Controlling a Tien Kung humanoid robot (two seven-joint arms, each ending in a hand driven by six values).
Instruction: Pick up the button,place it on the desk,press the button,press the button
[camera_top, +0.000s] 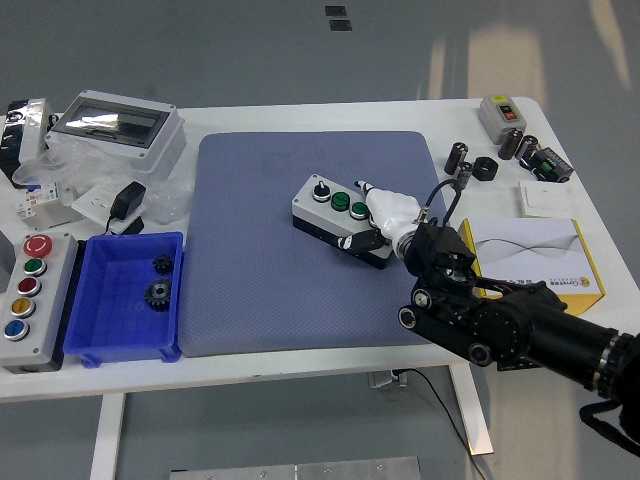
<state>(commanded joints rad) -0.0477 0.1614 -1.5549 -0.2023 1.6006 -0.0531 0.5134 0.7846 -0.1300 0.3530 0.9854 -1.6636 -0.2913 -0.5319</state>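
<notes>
Grey three-button control box (338, 218) sits on the blue-grey foam mat (250, 270), right of the mat's centre, long axis running diagonally from upper left to lower right. Right hand (388, 214), white-covered, is on the box's right end, just past the rightmost green button (359, 209); thumb looks to be against the box's near side. Can't tell whether the fingers clamp the box or just press down. Left hand out of view, so the press is the right hand's job: the box lies between its fingertips.

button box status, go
Right hand on the button box, fingers over its right end. Box sits on blue mat. Left hand out of view. Nothing in the way.
</notes>
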